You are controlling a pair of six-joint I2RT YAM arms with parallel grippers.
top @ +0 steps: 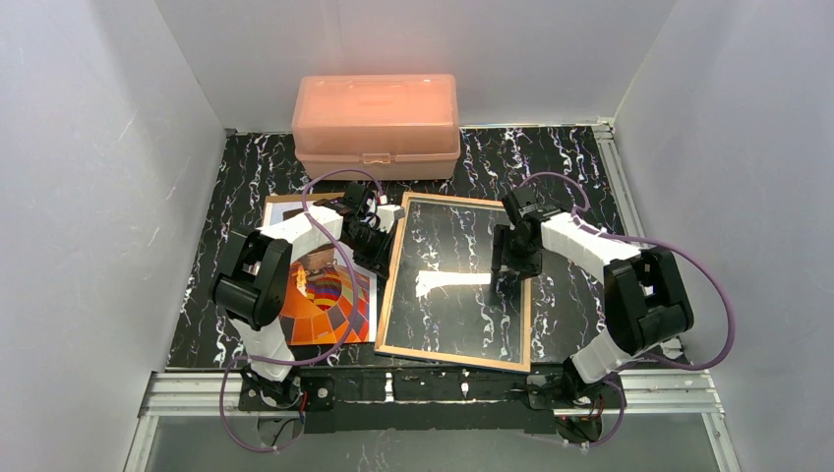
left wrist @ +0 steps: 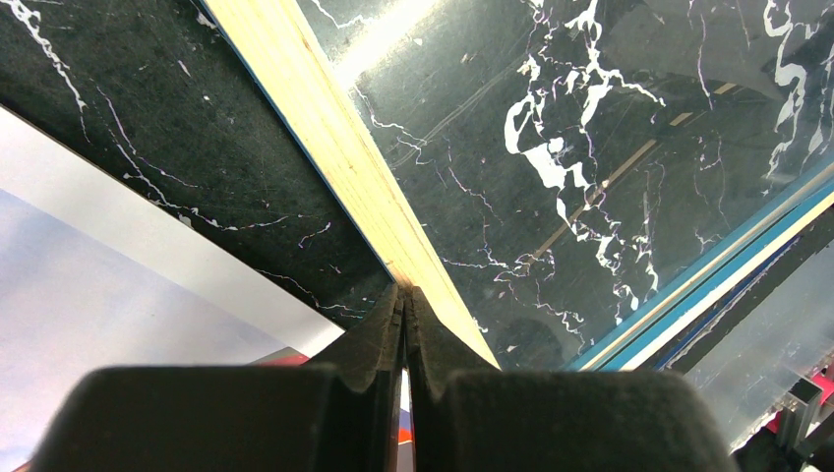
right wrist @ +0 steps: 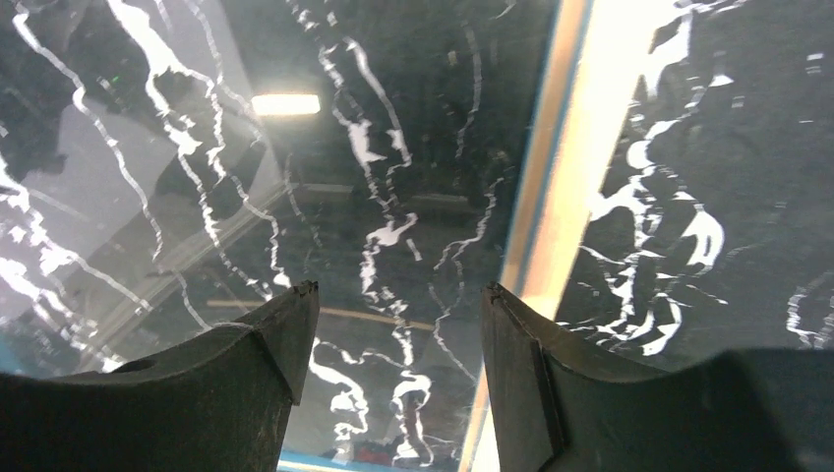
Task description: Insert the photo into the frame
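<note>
- Left claw (left wrist: 405,291) is pressing fully closed, its tips at the frame's (top: 447,317) tan left edge.
- Right claw (right wrist: 397,290) is hovering open over the frame's right edge.
- The frame is lying mid-worktop (top: 570,167), and the photo (top: 325,307) is lying just left of it.

A black, white-veined bench (top: 570,157) is seen, with a salmon-pink plastic box (top: 376,123) set at its far edge. The frame (top: 447,315) is laid at the middle, the marbling visible through its pane. The photo (top: 329,297) is laid just beside it on the left.
</note>
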